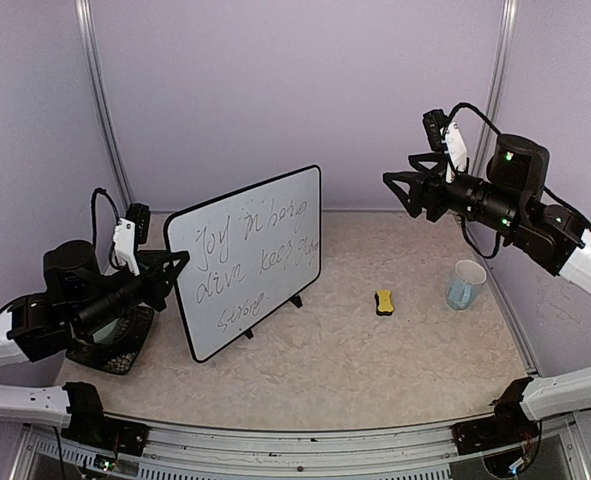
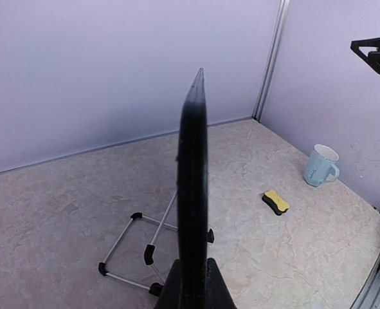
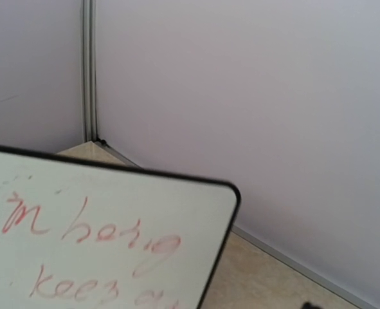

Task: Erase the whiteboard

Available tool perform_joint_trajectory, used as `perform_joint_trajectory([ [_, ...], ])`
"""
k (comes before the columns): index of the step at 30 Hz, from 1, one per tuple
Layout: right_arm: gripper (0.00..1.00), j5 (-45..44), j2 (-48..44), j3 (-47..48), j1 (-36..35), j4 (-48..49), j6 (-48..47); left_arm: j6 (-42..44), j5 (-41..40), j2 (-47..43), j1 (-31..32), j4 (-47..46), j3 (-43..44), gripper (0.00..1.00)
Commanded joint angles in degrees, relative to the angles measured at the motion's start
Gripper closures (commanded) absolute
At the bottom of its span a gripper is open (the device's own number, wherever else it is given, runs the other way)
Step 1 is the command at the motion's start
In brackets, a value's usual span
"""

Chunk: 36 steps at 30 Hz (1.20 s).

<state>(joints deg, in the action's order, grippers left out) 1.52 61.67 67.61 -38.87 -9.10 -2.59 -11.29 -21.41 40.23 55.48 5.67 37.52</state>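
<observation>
whiteboard [image 1: 250, 255] standing on table [image 1: 325, 375], left of centre, handwriting on face. left gripper [image 1: 178, 264] clamped on board's left edge. right gripper [image 1: 400, 187] raised, well right of board, jaws wide, empty. yellow eraser [image 1: 385, 302] and mug [image 1: 465, 284] on table, right of board.

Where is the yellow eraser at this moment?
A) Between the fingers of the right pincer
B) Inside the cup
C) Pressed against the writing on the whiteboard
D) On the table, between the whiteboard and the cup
D: the yellow eraser lies on the table, between the whiteboard and the cup, while the right pincer hangs open and empty in the air.
</observation>
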Motion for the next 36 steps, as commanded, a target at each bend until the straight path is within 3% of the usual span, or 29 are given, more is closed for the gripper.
perform_joint_trajectory([
  [1,0.27,0.54,-0.56,-0.16,0.38,0.59,0.48,3.00,-9.63,0.53,-0.20,-3.71,-1.34,0.97],
  [7,0.27,0.54,-1.02,-0.50,0.38,0.81,0.39,4.81,-11.37,-0.62,-0.20,-5.71,-3.83,0.99],
  [17,0.27,0.67,-1.29,-0.90,0.38,0.99,0.39,8.36,-10.71,-8.94,0.09,-17.62,-14.47,1.00],
  [26,0.27,0.77,-1.20,-0.99,0.38,0.98,0.48,4.94,-15.01,-6.86,0.82,-15.00,-14.40,0.98],
  [36,0.27,1.11,-0.76,-0.77,0.38,0.91,0.48,12.81,-14.09,-7.44,1.03,-17.91,-11.86,1.00],
])
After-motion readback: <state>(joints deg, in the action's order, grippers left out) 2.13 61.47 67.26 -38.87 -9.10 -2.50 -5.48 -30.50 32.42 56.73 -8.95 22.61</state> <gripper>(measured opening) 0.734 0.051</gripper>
